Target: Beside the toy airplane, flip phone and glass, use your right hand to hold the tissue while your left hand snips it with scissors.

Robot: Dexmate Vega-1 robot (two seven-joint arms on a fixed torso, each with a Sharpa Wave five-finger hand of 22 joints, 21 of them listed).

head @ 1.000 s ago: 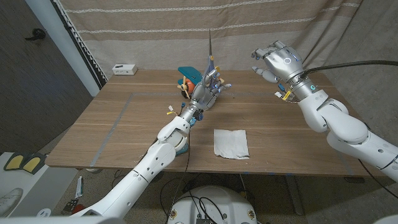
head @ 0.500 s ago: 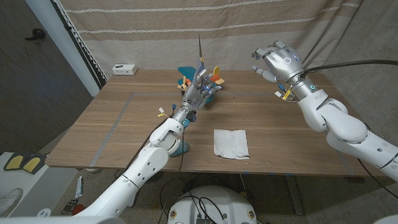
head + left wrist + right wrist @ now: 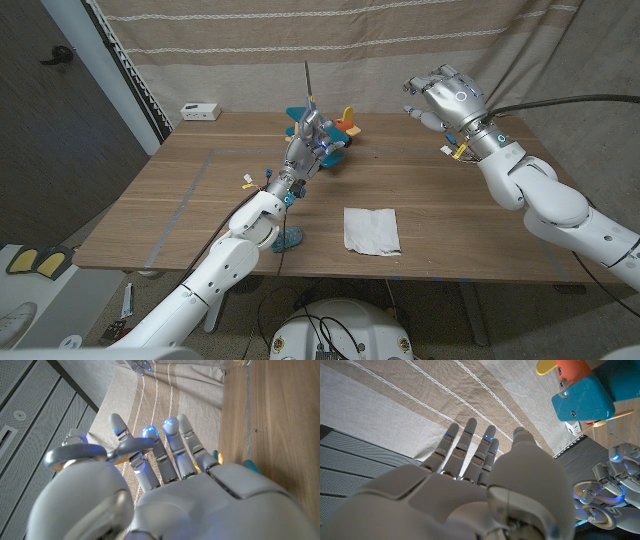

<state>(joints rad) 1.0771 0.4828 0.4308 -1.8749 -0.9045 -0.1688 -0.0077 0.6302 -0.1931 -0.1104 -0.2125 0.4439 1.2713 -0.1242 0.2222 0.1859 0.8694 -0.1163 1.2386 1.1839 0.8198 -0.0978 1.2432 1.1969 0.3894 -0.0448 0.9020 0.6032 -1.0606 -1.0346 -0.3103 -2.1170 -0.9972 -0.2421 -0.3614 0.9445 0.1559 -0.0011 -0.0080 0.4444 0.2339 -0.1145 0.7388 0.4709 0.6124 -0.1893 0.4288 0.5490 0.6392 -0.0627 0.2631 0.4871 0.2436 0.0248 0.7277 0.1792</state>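
A white tissue lies flat near the table's front edge, touched by nothing. My left hand is raised over the far middle of the table and grips grey scissors, blades pointing straight up; their handle loops sit in its fingers. Just behind it stands the teal and orange toy airplane, also seen as a teal body in the right wrist view. My right hand hovers high at the far right, fingers spread, holding nothing, well away from the tissue.
A small white box sits at the table's far left corner. A teal object stands at the front edge, partly behind my left forearm. A striped curtain hangs behind the wooden table.
My left hand has carried the upright scissors leftward, across the front of the toy airplane. The right hand and the tissue have stayed put.
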